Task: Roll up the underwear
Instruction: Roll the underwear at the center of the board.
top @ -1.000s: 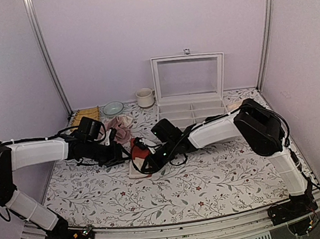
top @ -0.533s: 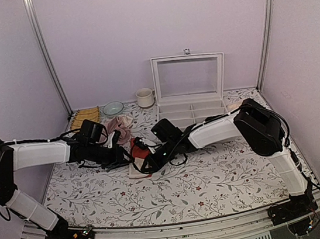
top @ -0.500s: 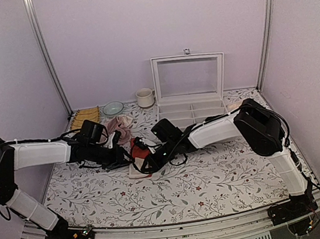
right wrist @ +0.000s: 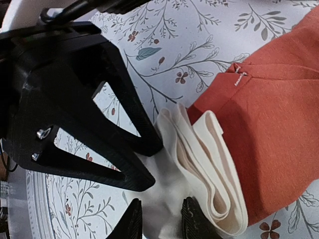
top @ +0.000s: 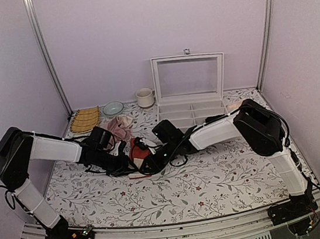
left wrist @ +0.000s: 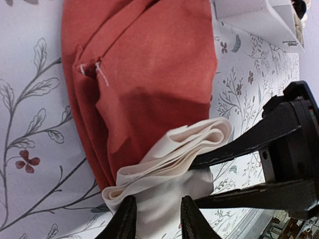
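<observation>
Red-orange underwear (top: 136, 152), folded, cream waistband (left wrist: 174, 149) bunched in layers, lies mid table (top: 226, 175) between both arms. Left gripper (left wrist: 158, 224) is still part open at the waistband end. Right gripper (right wrist: 162, 221) stands parted around the same fold, apparently unclamped. Advice: keep layers square, tuck the band tight, then roll evenly toward the red end.

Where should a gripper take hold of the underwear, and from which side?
I would grip the folded cream waistband at the near end of the underwear, coming in low from the side. Its layers stack into a raised edge there; the red part lies flat.
</observation>
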You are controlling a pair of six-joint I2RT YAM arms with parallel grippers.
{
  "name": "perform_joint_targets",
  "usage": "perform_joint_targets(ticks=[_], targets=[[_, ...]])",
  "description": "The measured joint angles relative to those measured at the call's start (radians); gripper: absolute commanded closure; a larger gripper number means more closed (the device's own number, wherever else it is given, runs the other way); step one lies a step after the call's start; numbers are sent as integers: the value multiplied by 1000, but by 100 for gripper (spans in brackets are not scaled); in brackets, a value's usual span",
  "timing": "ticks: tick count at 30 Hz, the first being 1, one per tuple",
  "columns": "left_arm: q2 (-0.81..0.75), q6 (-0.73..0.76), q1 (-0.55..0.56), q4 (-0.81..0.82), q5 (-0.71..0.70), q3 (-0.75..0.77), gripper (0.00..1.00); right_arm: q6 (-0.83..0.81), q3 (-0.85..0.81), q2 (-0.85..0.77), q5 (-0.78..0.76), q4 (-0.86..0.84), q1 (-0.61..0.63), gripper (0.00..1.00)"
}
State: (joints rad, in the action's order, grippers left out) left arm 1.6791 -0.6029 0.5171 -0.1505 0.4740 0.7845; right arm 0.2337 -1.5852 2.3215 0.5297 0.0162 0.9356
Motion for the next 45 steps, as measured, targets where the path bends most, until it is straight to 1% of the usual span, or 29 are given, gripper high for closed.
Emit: perform_joint_targets(ticks=[2, 5, 14, 18, 21, 28, 30, 32, 35, 37, 45], targets=[[8, 0, 0, 2, 0, 5, 70, -2, 13, 0, 1, -25, 0, 65], [10, 0, 0, 2, -4, 12, 71, -2, 36, -3, 6, -69, 0, 62], [10, 0, 0, -1, -11, 13, 71, -42, 130, -39, -20, -178, 22, 57], [10, -1, 0, -1, -12, 13, 71, -84, 147, -51, -62, -191, 43, 56], [10, -3, 0, -1, -13, 13, 71, -119, 147, -52, -97, -192, 58, 57], [10, -4, -1, -1, -14, 13, 71, -192, 149, -52, -185, -194, 87, 65], [10, -5, -2, -1, -13, 13, 71, -209, 155, -54, -210, -200, 94, 69], [10, -8, -4, -1, -11, 13, 71, -229, 159, -56, -237, -204, 101, 76], [10, -11, -13, -1, -9, 13, 71, -252, 163, -56, -267, -209, 108, 93], [10, -11, -18, -1, -5, 13, 71, -259, 166, -57, -274, -216, 111, 100], [4, -15, -53, -2, 11, 13, 71, -257, 167, -64, -279, -209, 120, 100]])
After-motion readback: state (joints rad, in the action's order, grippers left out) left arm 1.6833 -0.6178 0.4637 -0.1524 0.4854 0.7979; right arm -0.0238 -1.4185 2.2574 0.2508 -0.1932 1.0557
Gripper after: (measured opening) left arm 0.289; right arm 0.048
